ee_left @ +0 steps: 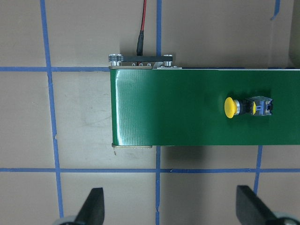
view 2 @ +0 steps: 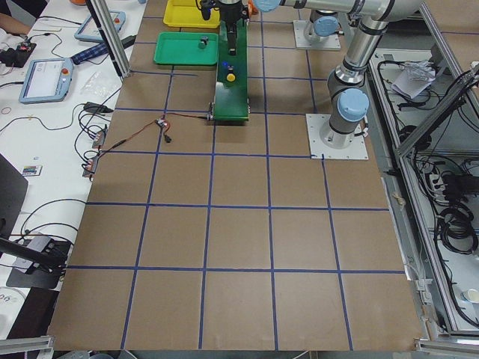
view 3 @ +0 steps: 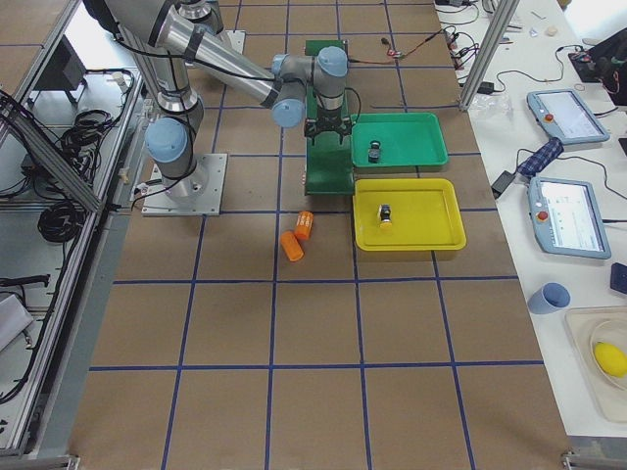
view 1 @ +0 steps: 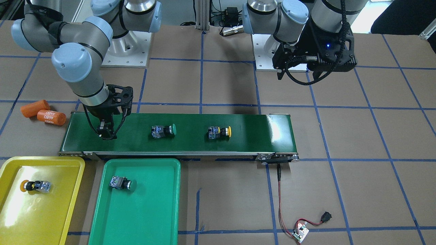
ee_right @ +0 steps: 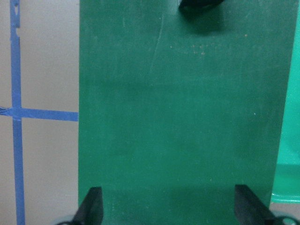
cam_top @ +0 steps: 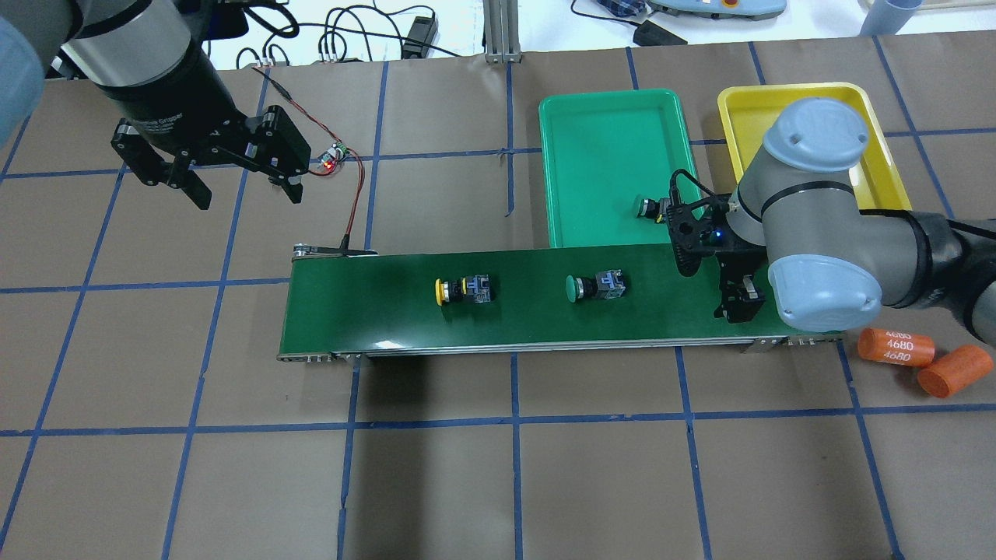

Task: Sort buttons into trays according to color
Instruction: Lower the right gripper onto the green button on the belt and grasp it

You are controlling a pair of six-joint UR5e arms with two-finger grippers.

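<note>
A green button [view 1: 163,131] and a yellow button [view 1: 219,132] lie on their sides on the conveyor belt [view 1: 190,144]. Another yellow button [view 1: 35,186] lies in the yellow tray [view 1: 61,211]. Another green button [view 1: 122,183] lies in the green tray [view 1: 150,214]. My right gripper [view 1: 106,133] hangs low over the belt's end nearest the trays, open and empty, its fingers [ee_right: 93,206] spread over bare belt. My left gripper [cam_top: 241,187] is open and empty, high over the table off the belt's other end. Its wrist view shows the yellow button [ee_left: 248,107].
Two orange cylinders marked 4680 [view 1: 51,116] lie beside the belt's end near my right arm. A small circuit board [view 1: 299,233] with red and black wires runs to the belt's other end. The arm bases stand behind the belt.
</note>
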